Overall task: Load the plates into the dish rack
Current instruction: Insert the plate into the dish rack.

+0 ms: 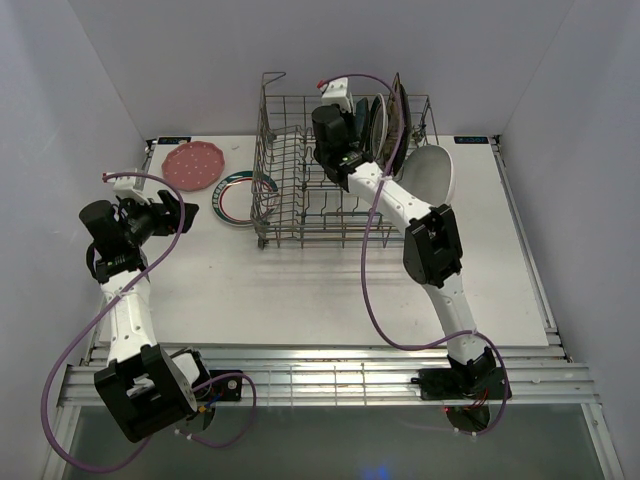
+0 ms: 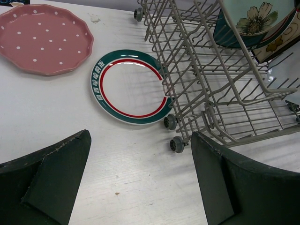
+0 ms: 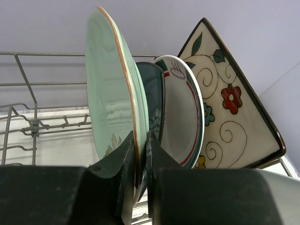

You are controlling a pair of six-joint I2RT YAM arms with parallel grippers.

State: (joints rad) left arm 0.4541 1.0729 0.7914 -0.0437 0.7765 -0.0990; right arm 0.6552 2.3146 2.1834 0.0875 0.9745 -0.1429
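Right tool inside dish rack (upright plates alongside)

Both arms share one build: the left arm and the right arm have white tubular links joined by boxy black joint housings. A thin purple cable runs along each. A small white camera mount tops each wrist. The left tool has broad, matte, dark green-black fingers with scuffed pale edges. The right tool has matching wedge-shaped ones.
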